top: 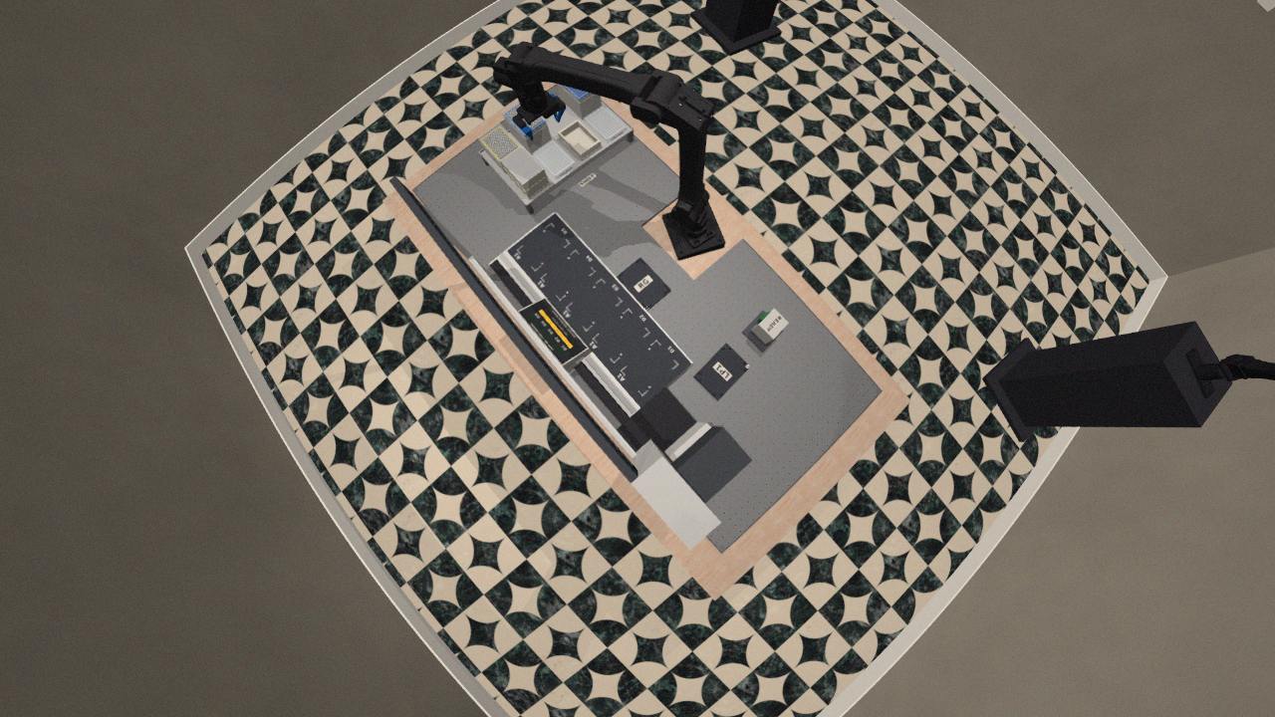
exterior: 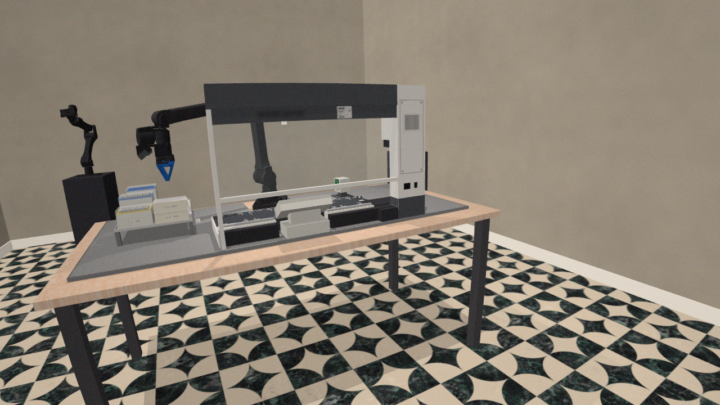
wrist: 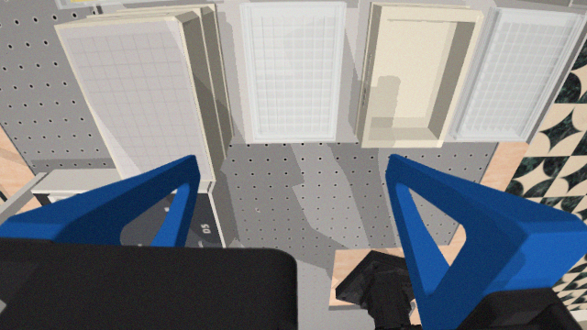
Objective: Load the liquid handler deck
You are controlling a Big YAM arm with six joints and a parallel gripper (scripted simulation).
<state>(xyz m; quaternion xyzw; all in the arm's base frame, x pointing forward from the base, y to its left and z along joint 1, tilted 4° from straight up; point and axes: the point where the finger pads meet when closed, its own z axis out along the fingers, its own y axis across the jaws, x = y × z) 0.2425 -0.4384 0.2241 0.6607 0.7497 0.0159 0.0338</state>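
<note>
My gripper is open and empty, hanging above the SHELF at the table's far end. In the wrist view a stack of two sealed blocks lies at the left. Beside it are a lidded plate, an open cream one-well reservoir and a second lidded plate. I cannot read the ID labels. The dark deck with its brackets holds nothing. Lid park LP1 holds nothing.
Three tip racks, one yellow-edged and two blue-edged, stand at the back of the SHELF. The handler's gantry spans the deck. Regrip nest RG and the READY key stand on the arm's side.
</note>
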